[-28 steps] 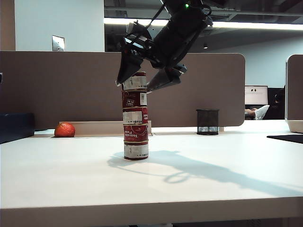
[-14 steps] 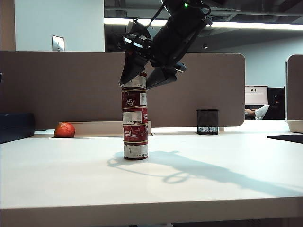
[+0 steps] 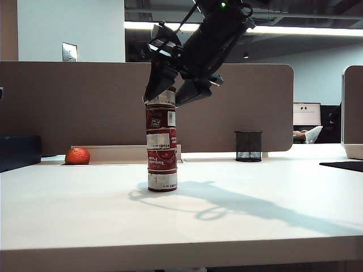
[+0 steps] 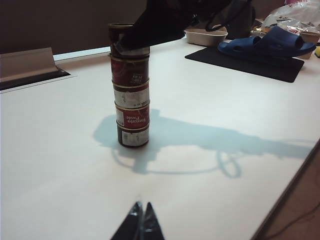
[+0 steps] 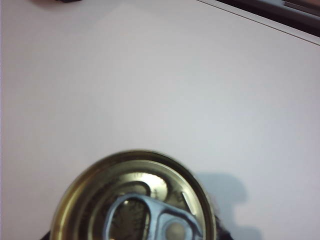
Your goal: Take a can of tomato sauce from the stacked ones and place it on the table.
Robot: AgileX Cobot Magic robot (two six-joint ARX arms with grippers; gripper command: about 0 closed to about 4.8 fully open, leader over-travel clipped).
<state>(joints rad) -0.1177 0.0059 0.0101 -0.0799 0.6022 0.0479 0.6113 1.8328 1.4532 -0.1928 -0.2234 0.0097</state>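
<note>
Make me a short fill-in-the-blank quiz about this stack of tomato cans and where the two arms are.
1. The stack holds ____ cans.
2. The right gripper has its jaws on either side of the ____ can.
3. The orange ball lies to the ____ of the stack in the exterior view.
4. The left gripper, jaws together, is ____ the table.

Missing words: five; top; left; above

Broad white table (image 3: 85,215), smooth, thick pale front edge. One column of stacked tins (image 3: 162,147) standing upright on it near mid-table, bottom tin flat on the surface, long shadow cast toward the right. Orange fruit (image 3: 77,156) far left at the back edge, well apart from the column. Black mesh cup (image 3: 248,146) back right. Dark mat (image 4: 250,62) with blue slipper (image 4: 270,42) and shallow tray (image 4: 205,36) seen from left wrist view.
</note>
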